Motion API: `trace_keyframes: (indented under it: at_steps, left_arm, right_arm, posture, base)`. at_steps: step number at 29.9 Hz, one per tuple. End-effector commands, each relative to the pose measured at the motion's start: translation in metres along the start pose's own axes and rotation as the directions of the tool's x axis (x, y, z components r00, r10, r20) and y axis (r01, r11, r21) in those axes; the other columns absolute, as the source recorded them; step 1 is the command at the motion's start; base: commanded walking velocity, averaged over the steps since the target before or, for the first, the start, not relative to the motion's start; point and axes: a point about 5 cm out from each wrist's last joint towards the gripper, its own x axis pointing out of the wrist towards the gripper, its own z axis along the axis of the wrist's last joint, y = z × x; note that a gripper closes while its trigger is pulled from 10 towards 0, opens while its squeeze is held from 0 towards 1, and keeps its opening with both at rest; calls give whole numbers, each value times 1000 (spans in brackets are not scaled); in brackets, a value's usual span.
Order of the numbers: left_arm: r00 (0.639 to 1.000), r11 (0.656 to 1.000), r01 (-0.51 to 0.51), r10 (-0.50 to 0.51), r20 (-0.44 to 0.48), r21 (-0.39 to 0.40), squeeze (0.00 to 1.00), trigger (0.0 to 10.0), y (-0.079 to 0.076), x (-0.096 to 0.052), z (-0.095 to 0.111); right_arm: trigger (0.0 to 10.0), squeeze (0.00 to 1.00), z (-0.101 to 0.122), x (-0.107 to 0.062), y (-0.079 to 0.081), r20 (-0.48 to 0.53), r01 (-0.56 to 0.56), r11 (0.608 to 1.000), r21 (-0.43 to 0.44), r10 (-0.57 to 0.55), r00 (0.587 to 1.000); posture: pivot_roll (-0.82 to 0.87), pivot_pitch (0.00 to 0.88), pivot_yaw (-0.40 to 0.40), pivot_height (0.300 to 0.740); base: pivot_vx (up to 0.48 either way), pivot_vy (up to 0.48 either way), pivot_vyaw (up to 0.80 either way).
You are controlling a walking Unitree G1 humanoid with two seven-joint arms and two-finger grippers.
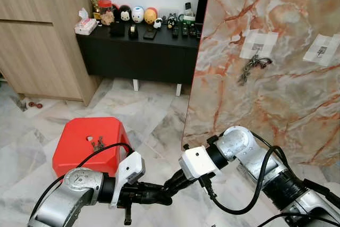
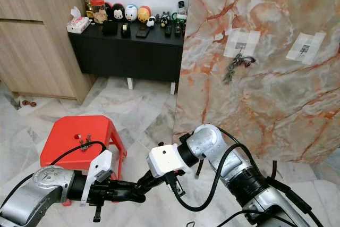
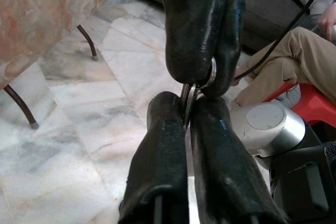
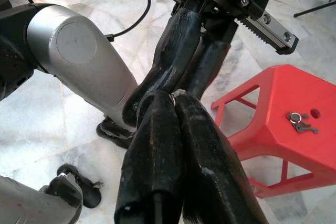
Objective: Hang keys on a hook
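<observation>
Both silver arms reach in low at the near edge, meeting fingertip to fingertip well above the marble floor. From the left, the left gripper points rightward, its jaws closed on a metal key ring; from the right, the right gripper points leftward, and its jaws are closed on the same ring, so the two sets of black fingers touch around it. The small dark thing below the left gripper's fingers is part of the gripper itself. Biggest thing in the room is the marble-patterned panel standing upright on the right, on thin dark legs. Two white taped patches sit on its upper part: the left patch has a hook with a bunch of keys already hanging from it, and the right patch carries another hook. Far left stands a wooden cabinet, and beside it, against the far wall, a low black sideboard crowded with small figurines and dark gadgets, plus a tissue pack at its left end. Nearer, left of the arms, a red plastic stool stands on the floor, and a small set of keys lies on its seat beside the centre hole. A person's leg in tan trousers shows in the left wrist view.
</observation>
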Motion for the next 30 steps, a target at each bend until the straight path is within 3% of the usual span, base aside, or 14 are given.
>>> trace_keyframes:
  at_steps: [1,6,8,30]
  left_arm:
    - [1000,1000,4,-4,-9,2,0,0,-1,-2,-1]
    - [999,1000,5,-5,-49,2,0,0,-1,-4,-5]
    - [999,1000,-1,1,-51,-1,0,9843,-1,-4,-6]
    - [993,999,-52,51,-111,0,0,10000,4,-11,-15]
  right_arm:
    - [10000,0,6,-9,-7,4,39,999,-27,-38,999]
    - [10000,0,6,-11,-8,4,37,999,-29,-37,999]
    - [10000,0,6,-11,-8,2,38,999,-30,-38,999]
    - [10000,0,0,-12,-5,-22,30,1000,-6,-30,999]
  posture:
    - [71,0,-123,740]
    - [71,0,-123,740]
    - [71,0,-122,740]
    - [71,1,-122,740]
  base:
    - [0,0,0]
    - [0,0,0]
    - [0,0,0]
    - [0,0,0]
